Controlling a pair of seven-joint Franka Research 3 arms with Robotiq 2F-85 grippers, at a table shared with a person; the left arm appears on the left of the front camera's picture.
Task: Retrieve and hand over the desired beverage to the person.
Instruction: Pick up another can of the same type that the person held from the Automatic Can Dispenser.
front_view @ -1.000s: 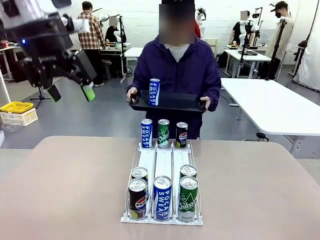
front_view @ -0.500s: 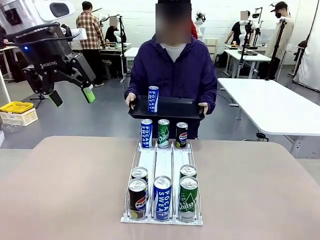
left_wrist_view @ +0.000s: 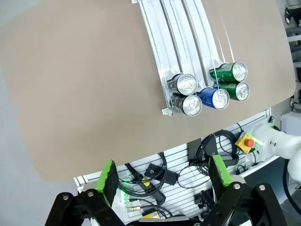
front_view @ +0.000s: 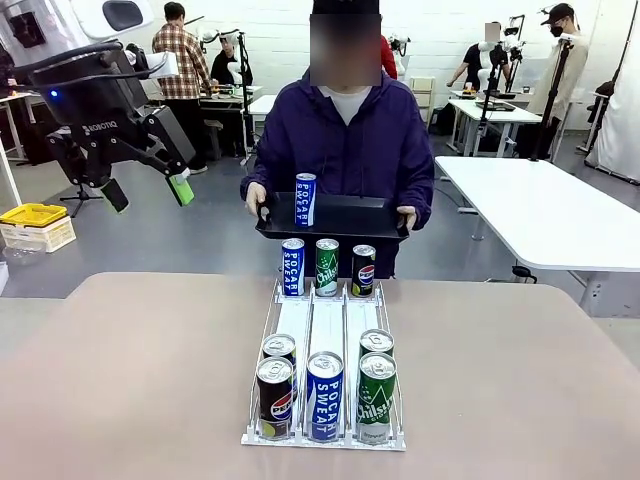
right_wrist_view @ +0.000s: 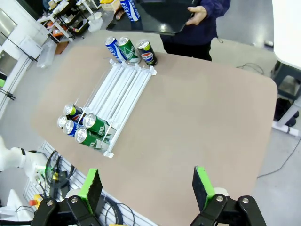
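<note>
The person (front_view: 345,140) in a dark purple jacket stands at the far side and holds a black tray (front_view: 350,217) with both hands. A blue Pocari Sweat can (front_view: 305,200) stands upright on it and also shows at the top edge (right_wrist_view: 129,9). More beverage cans fill a white wire rack (front_view: 325,325): three at its far end (front_view: 327,267) and several at its near end (front_view: 325,395). My left gripper (front_view: 148,192) hangs open and empty, high at the left, off the table's edge. Its green pads (left_wrist_view: 108,176) frame the cables far below. My right gripper (right_wrist_view: 146,184) is open and empty, high above the table.
The tan table (front_view: 120,380) is bare on both sides of the rack. A yellow bin (front_view: 33,214) sits on the floor at the left. White tables (front_view: 540,205) stand behind at the right, with other people farther back.
My left arm has come out of a blurred swing and holds still up at the left, gripper still open. The person has lowered the tray with the can slightly.
</note>
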